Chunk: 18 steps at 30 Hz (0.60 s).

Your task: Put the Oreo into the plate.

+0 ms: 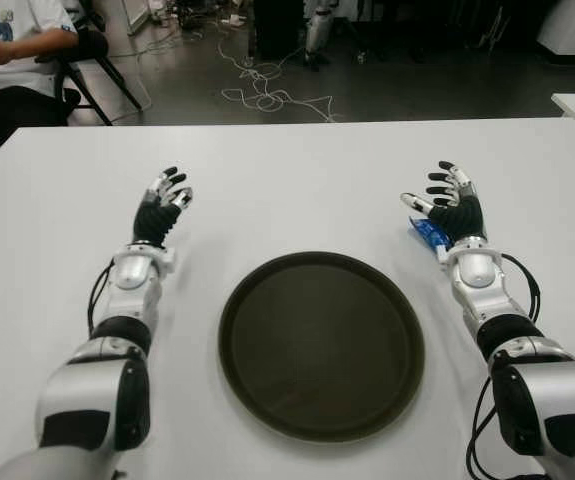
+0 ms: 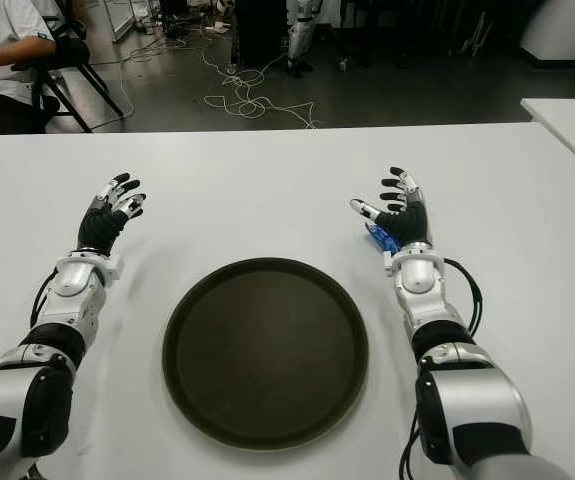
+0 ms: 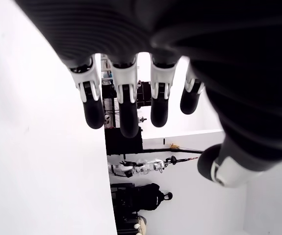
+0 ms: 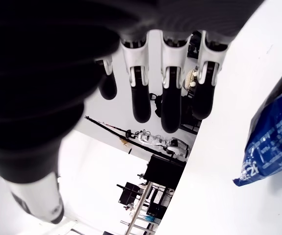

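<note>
The right hand (image 1: 449, 200) is sitting at the right of the frame, above and to the right of the dark round plate (image 1: 322, 345), its fingers spread loosely and gripping nothing. The blue Oreo packet (image 1: 429, 233) is lying on the white table (image 1: 297, 190) just beside that hand's thumb side, outside the plate. The left hand (image 1: 163, 202) is showing at the left, fingers relaxed open, also empty. A person (image 1: 12, 50) is sitting at the upper left.
</note>
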{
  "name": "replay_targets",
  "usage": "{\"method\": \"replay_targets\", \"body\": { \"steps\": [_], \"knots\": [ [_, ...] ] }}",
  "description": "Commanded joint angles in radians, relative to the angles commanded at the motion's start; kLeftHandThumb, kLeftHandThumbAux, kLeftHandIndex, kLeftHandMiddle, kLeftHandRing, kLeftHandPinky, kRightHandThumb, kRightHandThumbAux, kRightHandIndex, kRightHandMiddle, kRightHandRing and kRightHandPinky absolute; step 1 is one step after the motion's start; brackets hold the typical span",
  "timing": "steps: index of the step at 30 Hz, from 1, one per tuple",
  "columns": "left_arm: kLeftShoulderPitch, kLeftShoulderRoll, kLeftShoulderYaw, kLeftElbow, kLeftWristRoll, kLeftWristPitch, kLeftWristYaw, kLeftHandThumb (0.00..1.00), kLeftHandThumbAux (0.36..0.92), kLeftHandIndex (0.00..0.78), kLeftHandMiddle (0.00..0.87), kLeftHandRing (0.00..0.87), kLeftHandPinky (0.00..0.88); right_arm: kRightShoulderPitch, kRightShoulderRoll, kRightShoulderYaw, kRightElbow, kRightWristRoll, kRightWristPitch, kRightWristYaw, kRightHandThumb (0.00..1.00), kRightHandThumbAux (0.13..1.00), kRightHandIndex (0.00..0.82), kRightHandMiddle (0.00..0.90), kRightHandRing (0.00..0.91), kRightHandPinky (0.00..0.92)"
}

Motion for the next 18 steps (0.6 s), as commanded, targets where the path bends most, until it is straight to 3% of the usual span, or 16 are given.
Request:
{"method": "replay_targets", "body": {
  "steps": [18],
  "knots": [
    [-0.001,0.002,0.000,0.001,0.002,0.002,0.001,0.310,0.609,0.074,0.151,0.150,0.162,-0.003,0.003,0.005,0.001,-0.006,0.009,-0.018,0.078,0.741,0.171,0.264,0.276,0.291]
  ]
}}
